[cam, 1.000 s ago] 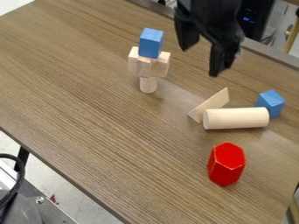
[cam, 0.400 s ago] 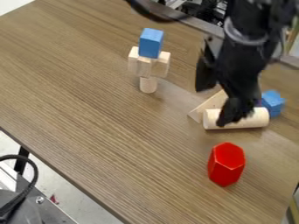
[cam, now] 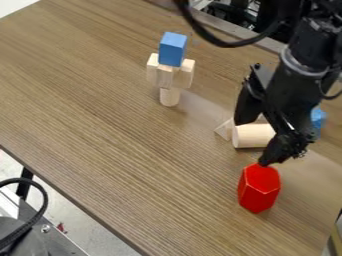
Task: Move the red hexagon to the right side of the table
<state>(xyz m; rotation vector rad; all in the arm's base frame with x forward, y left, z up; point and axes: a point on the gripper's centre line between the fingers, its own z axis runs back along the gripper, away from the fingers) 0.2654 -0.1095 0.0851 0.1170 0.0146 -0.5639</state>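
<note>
Since the earlier frame, your arm has shifted toward the camera and the red block; the blocks haven't visibly moved. Fingers (cam: pixel 249 106) wide, nothing between them. Target: tall red hexagonal block (cam: pixel 259 192), upright on the desk (cam: pixel 120 130), long axis vertical. It lies on the camera side of your fingers, nearer one tip, which is at its far top edge; contact unclear. Likely next: shift toward the camera, straddle it, then descend. Going down now would probably knock it over.

Pale wooden cylinder (cam: pixel 252 136) lies on its side just beyond the red block, so the rear finger could clip it. Thin wooden wedge (cam: pixel 226 131) beyond too, blue cube (cam: pixel 318 117) beyond and view-right, part hidden. Blue-topped wooden stack (cam: pixel 173 47) well off, beyond and view-left.
</note>
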